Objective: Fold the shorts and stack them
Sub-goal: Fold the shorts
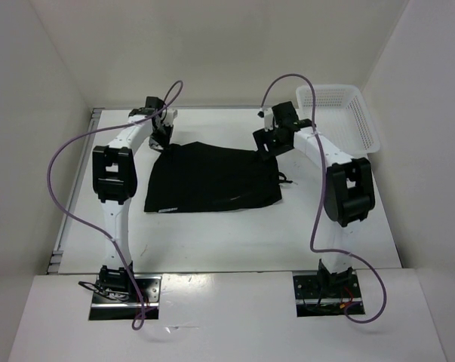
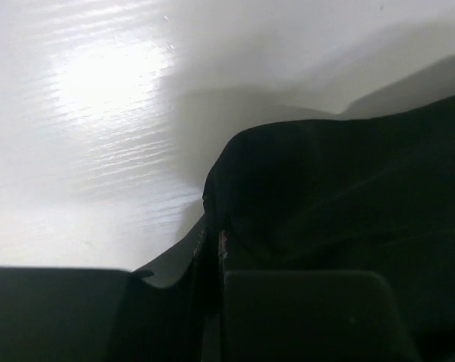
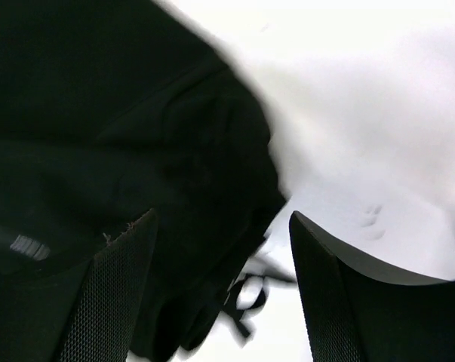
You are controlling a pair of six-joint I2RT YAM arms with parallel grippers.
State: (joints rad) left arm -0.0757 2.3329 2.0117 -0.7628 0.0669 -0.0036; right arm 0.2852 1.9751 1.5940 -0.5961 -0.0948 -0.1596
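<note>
The black shorts point(image 1: 212, 177) lie spread flat in the middle of the white table, with a small white logo point(image 1: 167, 210) near the near-left hem. My left gripper point(image 1: 164, 134) is at the far left corner of the shorts. In the left wrist view it point(image 2: 214, 241) is shut on a raised fold of the black fabric point(image 2: 325, 188). My right gripper point(image 1: 269, 143) is at the far right corner. In the right wrist view it point(image 3: 221, 219) is open just above the shorts' edge point(image 3: 136, 113), with the drawstring point(image 3: 246, 298) between its fingers.
A white mesh basket point(image 1: 340, 113) stands at the far right corner of the table. White walls close in the left, far and right sides. Purple cables loop over both arms.
</note>
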